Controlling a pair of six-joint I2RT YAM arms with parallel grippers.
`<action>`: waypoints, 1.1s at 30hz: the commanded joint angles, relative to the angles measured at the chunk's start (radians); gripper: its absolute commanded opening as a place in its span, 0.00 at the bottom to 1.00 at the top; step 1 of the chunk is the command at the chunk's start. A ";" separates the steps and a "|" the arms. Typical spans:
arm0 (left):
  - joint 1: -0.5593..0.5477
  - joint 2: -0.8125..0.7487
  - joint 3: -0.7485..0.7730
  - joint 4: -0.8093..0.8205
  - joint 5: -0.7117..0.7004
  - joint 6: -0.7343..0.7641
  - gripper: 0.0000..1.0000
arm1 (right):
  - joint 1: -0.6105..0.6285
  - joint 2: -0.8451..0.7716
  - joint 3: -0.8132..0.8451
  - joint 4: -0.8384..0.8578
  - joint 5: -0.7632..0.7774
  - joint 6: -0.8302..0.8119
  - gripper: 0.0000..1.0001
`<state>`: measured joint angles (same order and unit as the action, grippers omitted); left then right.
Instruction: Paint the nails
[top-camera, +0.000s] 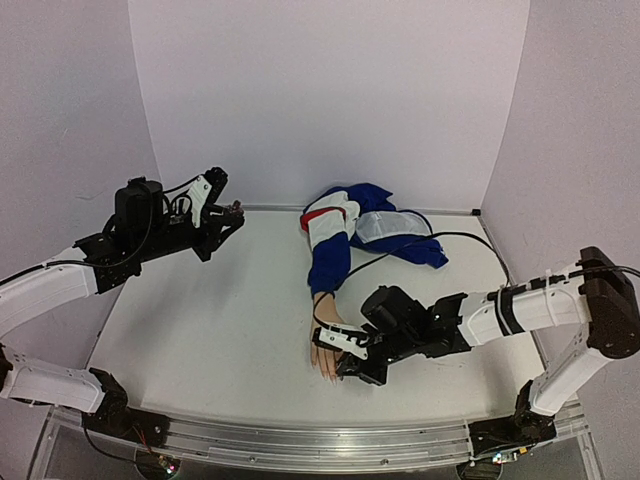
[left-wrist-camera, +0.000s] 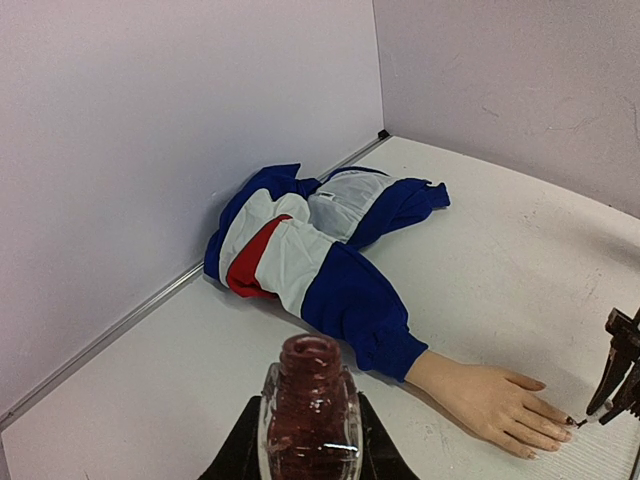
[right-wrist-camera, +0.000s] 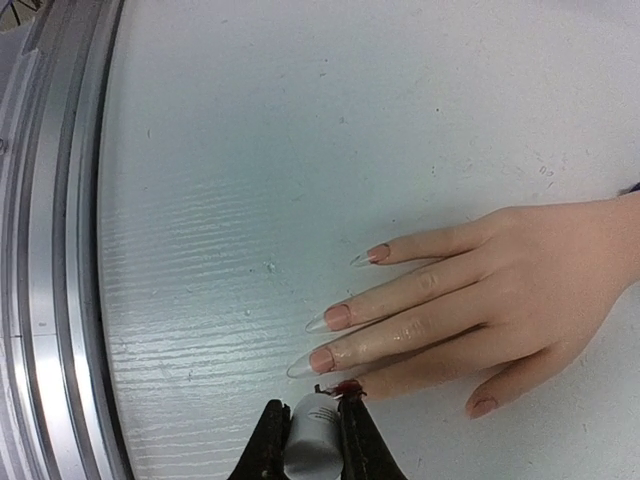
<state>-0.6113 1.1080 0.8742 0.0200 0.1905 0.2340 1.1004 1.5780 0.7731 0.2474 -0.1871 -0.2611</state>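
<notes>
The mannequin hand lies palm down near the table's front, its blue sleeve running back. In the right wrist view its long nails show: three natural pinkish ones and the index nail wet dark red. My right gripper is shut on the white brush cap, with the brush tip at that index nail. It also shows in the top view. My left gripper is at the back left, shut on the open dark-red polish bottle, held upright in the air.
The blue, white and red jacket is bunched at the back wall. A black cable runs across the table to the right arm. The metal front rail lies just beyond the fingertips. White walls enclose three sides.
</notes>
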 joint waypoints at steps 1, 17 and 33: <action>0.005 -0.018 0.029 0.067 0.019 -0.016 0.00 | 0.006 -0.050 0.001 -0.004 0.030 0.012 0.00; 0.005 -0.019 0.028 0.067 0.017 -0.012 0.00 | 0.006 -0.001 0.015 0.020 0.059 0.010 0.00; 0.005 -0.018 0.027 0.067 0.018 -0.012 0.00 | 0.006 0.020 0.023 -0.002 0.062 0.013 0.00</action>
<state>-0.6113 1.1076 0.8742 0.0200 0.1909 0.2340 1.1004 1.5898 0.7731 0.2626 -0.1265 -0.2573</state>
